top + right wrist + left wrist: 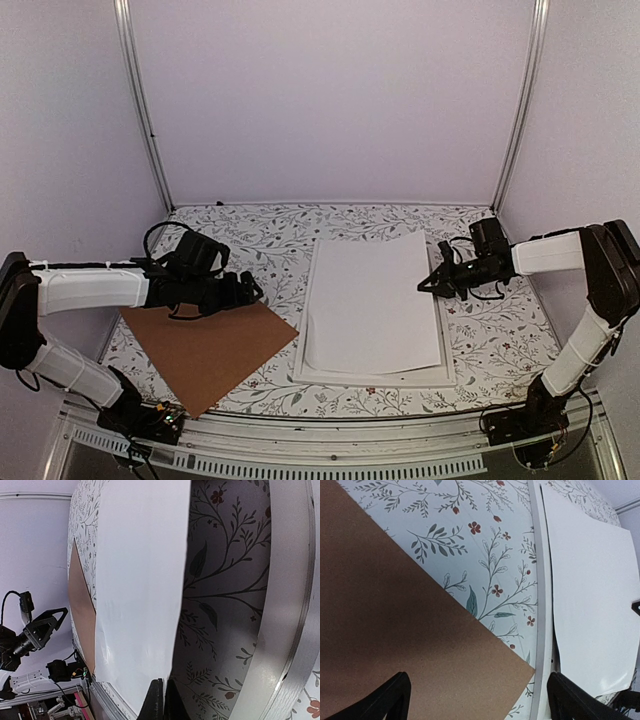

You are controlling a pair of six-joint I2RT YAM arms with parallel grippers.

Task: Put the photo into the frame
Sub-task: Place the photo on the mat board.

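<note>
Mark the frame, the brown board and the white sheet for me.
frame (542,605): left wrist view, its side rail.
brown board (215,350): top view, bare middle.
white sheet (375,300): top view, middle.

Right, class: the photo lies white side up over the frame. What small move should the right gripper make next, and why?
Probably lower the right edge of the photo until the sheet lies flat inside the frame. The shut right gripper sits at that edge, and the right wrist view shows the edge raised above the pane, with shadow beneath.
</note>
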